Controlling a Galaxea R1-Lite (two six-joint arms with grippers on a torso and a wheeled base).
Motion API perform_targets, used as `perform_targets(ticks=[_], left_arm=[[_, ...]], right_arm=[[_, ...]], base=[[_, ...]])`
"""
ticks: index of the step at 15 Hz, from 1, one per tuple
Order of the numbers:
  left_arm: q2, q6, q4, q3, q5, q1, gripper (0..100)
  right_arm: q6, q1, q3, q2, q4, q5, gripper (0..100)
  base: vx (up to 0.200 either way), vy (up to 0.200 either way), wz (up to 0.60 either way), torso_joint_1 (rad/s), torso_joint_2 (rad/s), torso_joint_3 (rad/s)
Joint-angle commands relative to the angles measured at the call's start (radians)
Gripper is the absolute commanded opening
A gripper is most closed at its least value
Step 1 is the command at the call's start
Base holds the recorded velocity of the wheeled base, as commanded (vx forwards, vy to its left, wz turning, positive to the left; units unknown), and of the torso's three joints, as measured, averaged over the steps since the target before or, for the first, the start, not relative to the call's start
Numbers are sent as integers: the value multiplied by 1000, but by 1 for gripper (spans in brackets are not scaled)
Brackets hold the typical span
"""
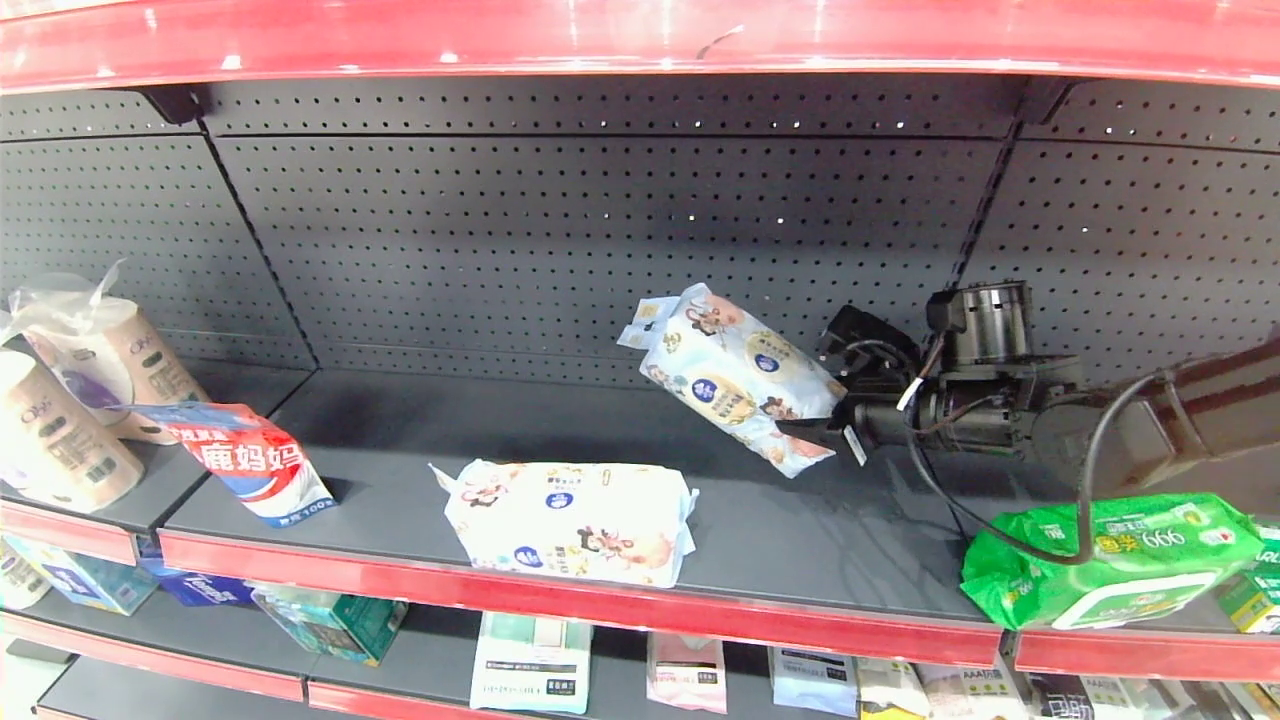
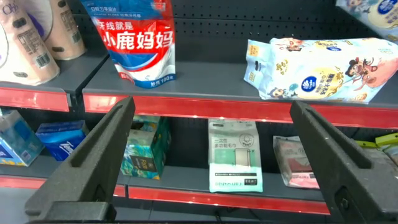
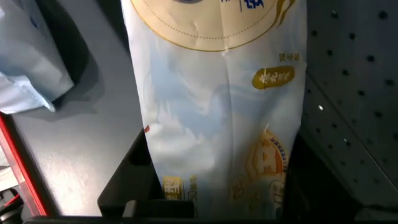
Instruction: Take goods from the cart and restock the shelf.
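My right gripper (image 1: 832,418) reaches in from the right over the grey shelf (image 1: 830,545) and is shut on a white cartoon-printed pack (image 1: 735,375). The pack hangs tilted just above the shelf board, close to the pegboard back. In the right wrist view the held pack (image 3: 217,93) sits between the dark fingers (image 3: 127,183), with the shelf board beneath it. A second pack of the same kind (image 1: 570,522) lies flat near the shelf's red front edge. My left gripper (image 2: 214,155) is open in front of the shelf, below that lying pack (image 2: 323,68).
A red, white and blue bag (image 1: 255,462) stands at the shelf's left front, with paper rolls (image 1: 70,410) on the neighbouring bay. A green pack (image 1: 1110,560) lies at the right front under the right arm's cable. Several small packs fill the lower shelf (image 2: 233,155).
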State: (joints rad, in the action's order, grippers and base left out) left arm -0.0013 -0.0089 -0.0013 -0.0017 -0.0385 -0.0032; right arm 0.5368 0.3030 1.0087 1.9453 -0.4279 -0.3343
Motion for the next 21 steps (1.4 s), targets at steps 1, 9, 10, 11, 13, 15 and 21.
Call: perform_targets(ticks=[1,9,10,11,13,15,21], left_arm=[[1,0,0,0,0,0,100],[1,0,0,0,0,0,100],[1,0,0,0,0,0,100],[1,0,0,0,0,0,100],[1,0,0,0,0,0,100],[1,0,0,0,0,0,100],[1,0,0,0,0,0,100]], right_arm=[[0,18,8,20,0,0,0],[0,96,42,93,0,27,0],[0,97,47,98,0,29,0],[0,100,57,103,0,29,0],[3,100,74,115,0,29,0],[6,104,71,119,0,27,100],[-3,114,70,129,-25,29,100]], base=[[0,0,0,0,0,0],[0,0,0,0,0,0],[0,0,0,0,0,0],[0,0,0,0,0,0],[0,0,0,0,0,0],[0,0,0,0,0,0],[0,0,0,0,0,0]])
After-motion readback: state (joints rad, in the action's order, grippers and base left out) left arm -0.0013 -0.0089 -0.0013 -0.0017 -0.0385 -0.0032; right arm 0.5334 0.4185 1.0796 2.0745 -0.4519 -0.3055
